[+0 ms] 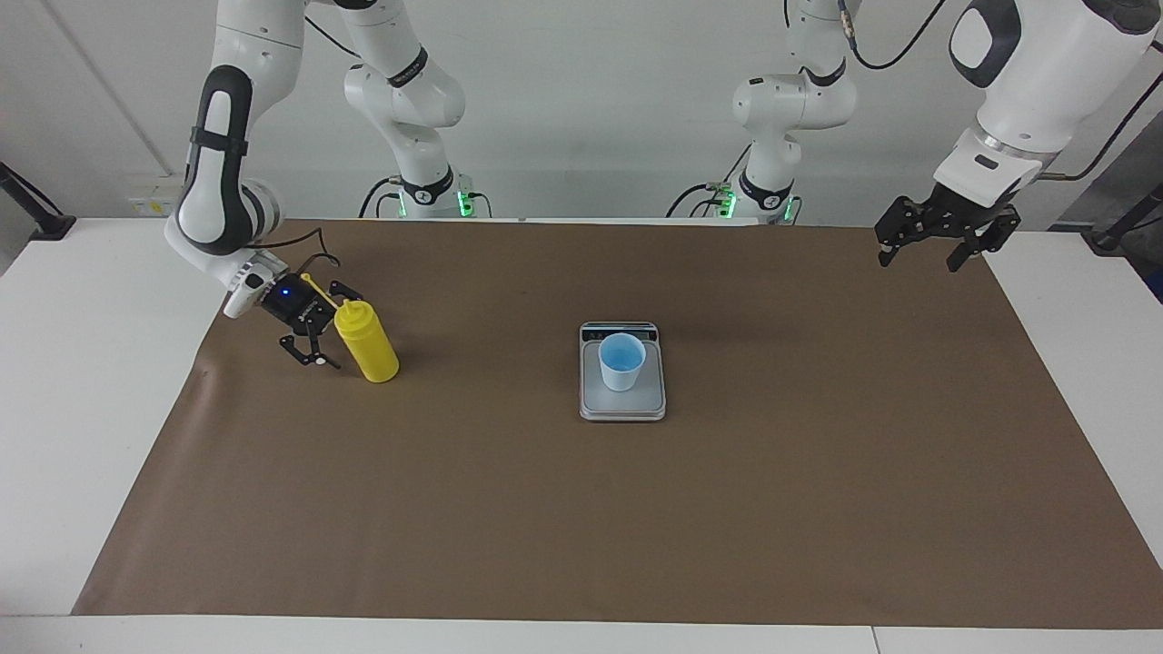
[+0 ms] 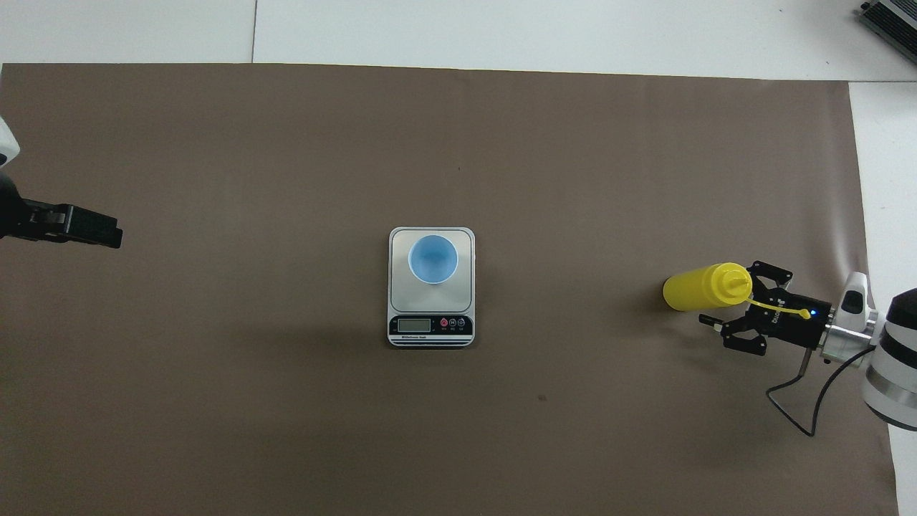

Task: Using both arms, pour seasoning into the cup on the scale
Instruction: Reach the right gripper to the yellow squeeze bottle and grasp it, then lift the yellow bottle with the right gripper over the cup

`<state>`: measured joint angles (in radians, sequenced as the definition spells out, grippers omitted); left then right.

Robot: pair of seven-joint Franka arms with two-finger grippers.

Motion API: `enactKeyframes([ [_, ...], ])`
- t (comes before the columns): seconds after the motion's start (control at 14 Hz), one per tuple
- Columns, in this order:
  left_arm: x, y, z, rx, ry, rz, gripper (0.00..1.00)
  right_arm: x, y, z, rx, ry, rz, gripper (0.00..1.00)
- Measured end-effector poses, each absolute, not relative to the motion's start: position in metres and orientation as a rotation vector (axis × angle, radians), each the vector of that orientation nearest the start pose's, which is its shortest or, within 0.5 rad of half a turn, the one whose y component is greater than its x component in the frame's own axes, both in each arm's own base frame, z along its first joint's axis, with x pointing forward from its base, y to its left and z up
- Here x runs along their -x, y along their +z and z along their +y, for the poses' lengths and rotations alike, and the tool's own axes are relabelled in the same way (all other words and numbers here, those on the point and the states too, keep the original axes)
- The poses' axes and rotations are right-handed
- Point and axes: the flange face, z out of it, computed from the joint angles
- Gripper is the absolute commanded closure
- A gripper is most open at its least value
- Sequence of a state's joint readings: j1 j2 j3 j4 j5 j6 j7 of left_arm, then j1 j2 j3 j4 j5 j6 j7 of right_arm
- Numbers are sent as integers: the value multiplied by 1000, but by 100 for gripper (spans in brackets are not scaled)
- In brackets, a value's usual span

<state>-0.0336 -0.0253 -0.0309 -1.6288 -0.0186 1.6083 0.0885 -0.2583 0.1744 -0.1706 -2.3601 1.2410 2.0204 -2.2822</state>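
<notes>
Yellow seasoning bottle (image 1: 367,346) stands upright on the brown mat (image 1: 581,509), left-centre of the facing view, right side of the overhead view (image 2: 706,287); its nozzle cap hangs off on a thin tether over the gripper body. Right gripper (image 1: 325,329) sits low at the bottle, jaws spread wide with one finger on either side of the bottle's upper body; in the overhead view (image 2: 729,311) the fingers bracket the nozzle end. Not clamped, and I can't tell whether a finger is touching the plastic. Right arm comes down from the upper left of the facing frame, wrist bent toward the bottle. Scale (image 1: 622,404) lies flat mid-frame, display strip on the edge nearer the robots; in the overhead view (image 2: 431,301) that strip is at the bottom edge. Light-blue cup (image 1: 621,361) stands upright on the weighing plate, on the half away from the display (image 2: 433,259). Cup and bottle are well apart. Left gripper (image 1: 929,245) hangs in the air at the upper right of the facing frame, over the mat's corner, jaws wide, holding nothing; in the overhead view (image 2: 100,231) only its tip shows at the left edge. Two smaller white arms (image 1: 413,109) stand top centre.
</notes>
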Motion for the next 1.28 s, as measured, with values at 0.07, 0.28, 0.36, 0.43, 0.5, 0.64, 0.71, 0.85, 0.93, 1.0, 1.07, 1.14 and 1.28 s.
enactKeyframes([
  [0.07,-548,614,-39,3150,-6,242,0,-460,245,-150,2078,-1017,-1084,0],
  [0.28,-547,615,-39,3150,-6,242,0,-470,250,-135,2053,-1047,-1081,0],
  [0.36,-547,615,-39,3150,-6,242,0,-472,251,-130,2045,-1046,-1090,0],
  [0.43,-547,615,-39,3150,-6,241,0,-474,252,-127,2040,-1045,-1097,0],
  [0.5,-547,615,-38,3150,-7,239,0,-476,253,-123,2034,-1044,-1105,0],
  [0.64,-547,615,-37,3151,-7,234,0,-481,256,-116,2032,-1045,-1127,14],
  [0.71,-548,615,-36,3151,-7,232,0,-483,259,-113,2033,-1047,-1138,29],
  [0.85,-548,615,-36,3151,-7,230,0,-485,265,-110,2037,-1054,-1149,63],
  [0.93,-548,615,-36,3151,-7,230,0,-487,268,-109,2037,-1059,-1155,78],
  [1.0,-548,615,-36,3151,-7,230,0,-489,272,-106,2047,-1060,-1165,89],
  [1.07,-548,615,-36,3151,-7,230,0,-491,275,-103,2063,-1059,-1170,96],
  [1.14,-547,615,-36,3151,-7,230,0,-494,281,-99,2071,-1059,-1175,100],
  [1.28,-547,615,-36,3151,-7,229,0,-503,295,-84,2065,-1059,-1193,100],
])
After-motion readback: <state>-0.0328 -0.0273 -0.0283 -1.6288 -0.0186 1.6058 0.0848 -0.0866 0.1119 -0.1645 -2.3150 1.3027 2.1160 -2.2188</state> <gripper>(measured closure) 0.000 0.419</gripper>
